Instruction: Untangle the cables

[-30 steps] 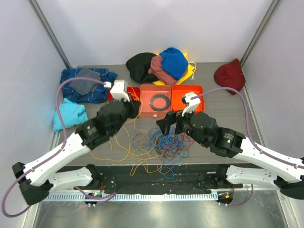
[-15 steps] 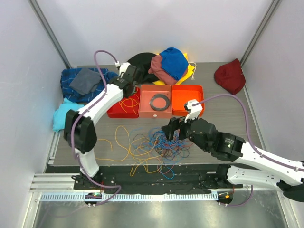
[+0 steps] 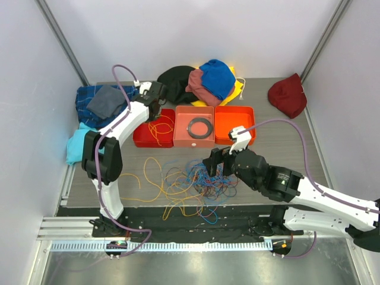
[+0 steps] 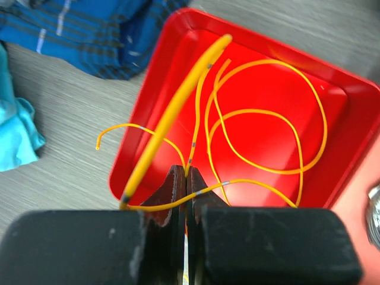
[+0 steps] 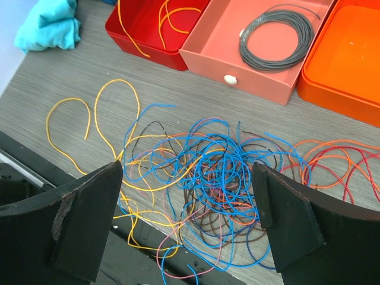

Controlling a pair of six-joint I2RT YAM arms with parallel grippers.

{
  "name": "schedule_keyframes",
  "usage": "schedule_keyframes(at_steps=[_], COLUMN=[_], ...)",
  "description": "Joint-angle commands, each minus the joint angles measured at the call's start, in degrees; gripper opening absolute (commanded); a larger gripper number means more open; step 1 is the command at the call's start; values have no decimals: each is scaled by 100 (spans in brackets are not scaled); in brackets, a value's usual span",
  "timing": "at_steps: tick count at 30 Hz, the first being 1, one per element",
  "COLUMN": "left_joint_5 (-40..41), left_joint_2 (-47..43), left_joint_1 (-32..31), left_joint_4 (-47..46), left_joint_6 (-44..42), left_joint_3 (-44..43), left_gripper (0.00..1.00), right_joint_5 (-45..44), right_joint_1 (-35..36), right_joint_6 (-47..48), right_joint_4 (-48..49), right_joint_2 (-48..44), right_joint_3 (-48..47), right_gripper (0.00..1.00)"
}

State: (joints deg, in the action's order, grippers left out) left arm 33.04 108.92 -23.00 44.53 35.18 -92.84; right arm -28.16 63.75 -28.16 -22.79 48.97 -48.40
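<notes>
thin multicolour cable tangle (image 5: 208, 172): string-thin blue, yellow, orange, red + a few dark wires, looped over one another on the grey wood-grain tabletop (image 5: 71, 83), toward its near edge, just in front of the trays. loose yellow loops trail off on the left, orange/red ones on the right. one long thin yellow cable (image 4: 168, 119) is apart from the heap: its coils lie in the shallow red plastic tray (image 4: 261, 142), one end hangs over the rim onto the tabletop.

handling, my est.: v. light, limp, no stiffness to speak of. smooth insulation, prob. slips w/o a firm pinch. pulling one strand will likely drag its neighbours, so take hold at a free end or an outer loop, not in the dense blue middle. yellow loops at left look the easiest pick.

left pincer (image 4: 186, 175): jaws together, clamped on the yellow cable, over the red tray; strand rises from tray floor to the jaws. right pincer (image 5: 187, 219): jaws wide apart, nothing between them, hovering above the tangle, abt centred on the blue knot, not touching it as far as i can tell.

beyond: salmon-pink plastic tray (image 5: 208, 41) holding a coiled dark grey cable (image 5: 246, 41); bright orange plastic tray (image 5: 350, 65) beside it.
</notes>
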Motion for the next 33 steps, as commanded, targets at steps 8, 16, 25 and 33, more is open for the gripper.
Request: schedule_keyframes(at_steps=[8,16,25,33], left_joint_5=[896,1486,1135,687], left_joint_2=[-372,-328,-162,-20], left_joint_1=[24,24,24,7], left_joint_4=[-1499,-2387,-1651,-455], left_joint_6=[-3,296,139,24], left_joint_3=[387,1162,532,11], left_gripper=[0,5,57,68], right_joint_5=[-32,-128,-110,-14], right_joint_1=[15,15,6,6], right_joint_6=[48,92,109,162], right_joint_4=[319,319,362,555], right_joint_2=[253,174,271,438], right_joint_3=[15,164,156,138], right_gripper=[100,100,100,100])
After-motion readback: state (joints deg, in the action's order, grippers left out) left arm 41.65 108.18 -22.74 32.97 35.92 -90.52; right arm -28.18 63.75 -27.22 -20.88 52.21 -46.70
